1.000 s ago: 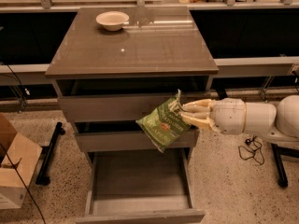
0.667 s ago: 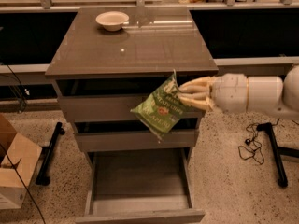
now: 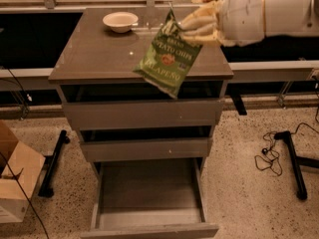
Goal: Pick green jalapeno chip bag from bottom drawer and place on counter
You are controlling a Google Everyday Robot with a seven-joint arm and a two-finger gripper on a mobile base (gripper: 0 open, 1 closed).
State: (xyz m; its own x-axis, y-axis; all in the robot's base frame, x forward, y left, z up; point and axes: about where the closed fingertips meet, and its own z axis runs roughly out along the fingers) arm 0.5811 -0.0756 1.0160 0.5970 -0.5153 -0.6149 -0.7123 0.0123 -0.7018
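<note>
Camera view: the gripper (image 3: pixel 193 26) grips the green jalapeno chip bag (image 3: pixel 168 59) above the counter's (image 3: pixel 94 59) front-right edge, clear of the open bottom drawer (image 3: pixel 149 195); only setting it down remains.

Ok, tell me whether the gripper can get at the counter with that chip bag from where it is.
Probably yes. The gripper, fingers shut on the green jalapeno chip bag, looks to be above the counter's right side. Nothing shows beneath it, and the bowl sits apart at the back left.
</note>
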